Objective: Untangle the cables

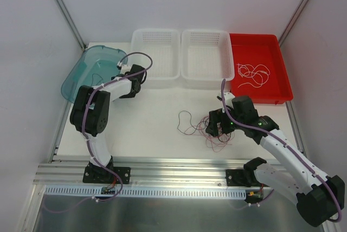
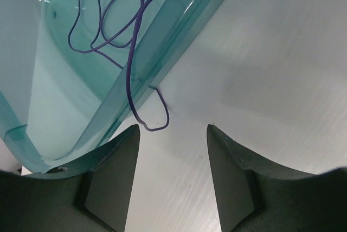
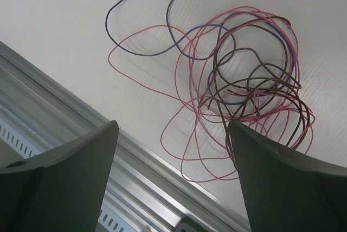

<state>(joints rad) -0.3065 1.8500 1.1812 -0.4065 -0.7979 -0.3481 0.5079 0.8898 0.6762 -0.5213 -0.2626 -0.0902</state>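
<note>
left gripper (image 2: 172,131) parted, empty | right gripper (image 3: 172,129) wide, empty, over tangle of thin pink, brown, purple wires (image 3: 252,87) | risk: knot is tightened if several strands are pinched together

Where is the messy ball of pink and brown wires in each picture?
Top external: the tangle lies on the white table, lower right of centre.
Right wrist: the tangle fills the upper right of the picture.
Left wrist: not in it; only a purple wire draped over the teal bin shows there.
Shared landmark: the metal rail along the table's near edge, close to the tangle in both views.
</note>
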